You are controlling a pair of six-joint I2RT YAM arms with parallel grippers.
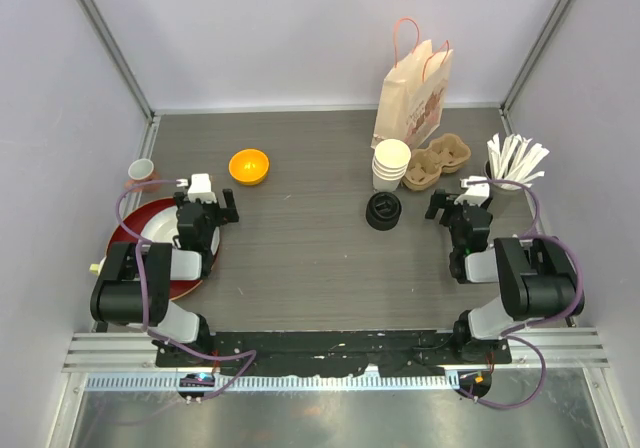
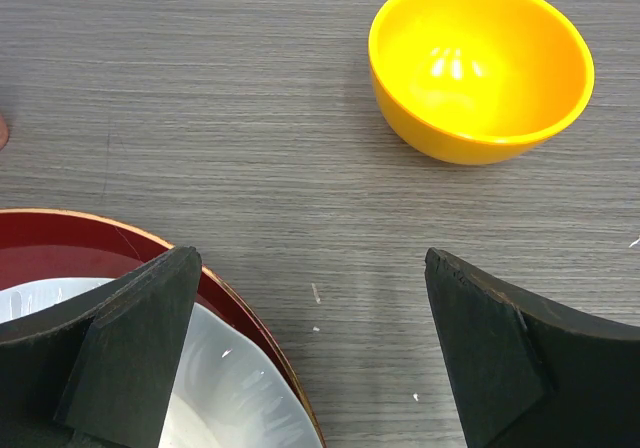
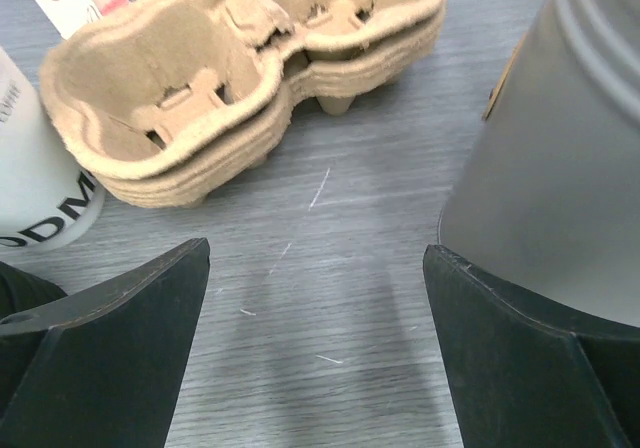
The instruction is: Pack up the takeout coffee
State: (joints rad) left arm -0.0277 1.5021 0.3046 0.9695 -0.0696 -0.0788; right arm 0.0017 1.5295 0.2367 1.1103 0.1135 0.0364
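- Toward the back right of the bench (image 1: 300,263), a stack of white paper cups (image 1: 391,164) is standing upright, just beside a stack of brown pulp cup carriers (image 1: 440,160).
- Just in front of the cups, a stack of black lids (image 1: 384,211) is sitting on the bench, separate from them.
- A paper bag (image 1: 412,103) with looped handles is standing behind the cups and carriers, near the back wall.
- The right end effector (image 1: 461,208) is hanging released, with its jaws spread wide and nothing between them. It is sitting to the right of the lids and facing the carriers.
- A grey container (image 3: 560,148) holding white sticks is standing close by its right finger.
- The left end effector (image 1: 206,204) is also hanging released, with wide jaws, and grasping nothing.
- It is hovering over the rim of a red tray (image 2: 70,243) carrying a white plate (image 2: 240,388), and is facing an orange bowl (image 1: 249,166).
- A small pinkish cup (image 1: 141,171) is standing just beyond the tray, at the far left.
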